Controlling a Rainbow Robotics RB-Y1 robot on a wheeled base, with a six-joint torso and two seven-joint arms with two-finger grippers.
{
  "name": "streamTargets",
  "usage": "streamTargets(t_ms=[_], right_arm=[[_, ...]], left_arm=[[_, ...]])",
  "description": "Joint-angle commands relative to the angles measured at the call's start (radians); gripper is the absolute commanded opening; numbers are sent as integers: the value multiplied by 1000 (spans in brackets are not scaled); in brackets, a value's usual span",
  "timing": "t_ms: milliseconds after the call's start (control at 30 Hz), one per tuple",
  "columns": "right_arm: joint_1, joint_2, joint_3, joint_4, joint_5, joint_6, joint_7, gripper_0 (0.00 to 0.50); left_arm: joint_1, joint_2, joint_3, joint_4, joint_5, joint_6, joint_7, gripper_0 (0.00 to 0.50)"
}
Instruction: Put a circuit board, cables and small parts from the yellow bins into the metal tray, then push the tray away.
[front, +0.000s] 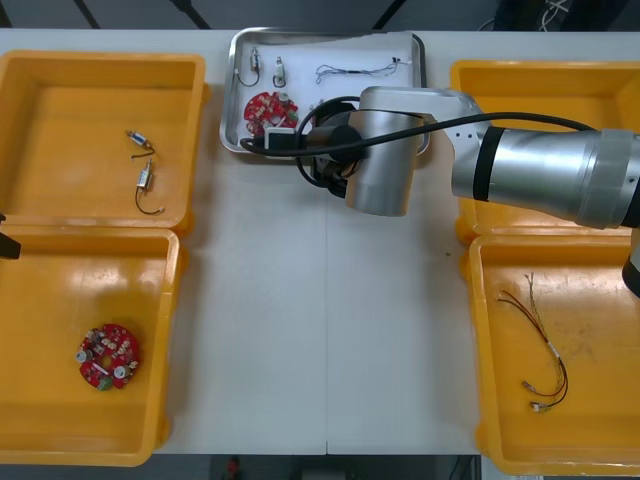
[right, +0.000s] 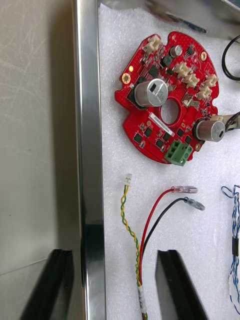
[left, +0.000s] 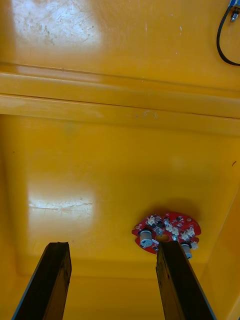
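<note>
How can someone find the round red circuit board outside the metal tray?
Find the nearer yellow plastic bin on the robot's left. The round red circuit board lies alone on its floor; the other board sits in the shiny metal tray among cables.

light: bright, even | glare: yellow bin (left: 55, 30); tray rim (right: 89, 125)

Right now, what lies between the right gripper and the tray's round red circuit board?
Red, black and yellow-green wires lie between the right gripper and the round red circuit board, in the right wrist view.
</note>
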Motion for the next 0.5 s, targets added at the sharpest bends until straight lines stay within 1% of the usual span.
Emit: streamTargets(t_ms=[33,100,200,267,333,367,400,433,467,500], right_arm=[[-58,11,10,-25,0,48,25,500],[-58,11,9,-40,-1,55,17,500],[-58,3,-8,-75,-12,105,13,500],[-56,-4,-36,-106,-49,158,11,500],[-58,-11,-54,-123,-75,183,11,500],[-58,-21,-85,-163,-115,229,5,500],[-56,-26,-95,-178,-122,247,5,500],[-58,-37,-117,-212,-135,290,2,500],[-58,-37,-117,-212,-135,290,2,500],[-56,-57,-151,-270,-155,353,-4,500]], left_arm=[[17,52,23,-18,-9,-10,-44,500],[17,52,23,-18,-9,-10,-44,500],[17,52,23,-18,-9,-10,-44,500],[17,52,23,-18,-9,-10,-44,500],[17,52,23,-18,-9,-10,-44,500],[17,52,23,-18,-9,-10,-44,500],[17,52,23,-18,-9,-10,-44,500],[17,52,23,-18,-9,-10,-44,500],[17,52,23,-18,-9,-10,-44,500],[17,52,23,-18,-9,-10,-44,500]])
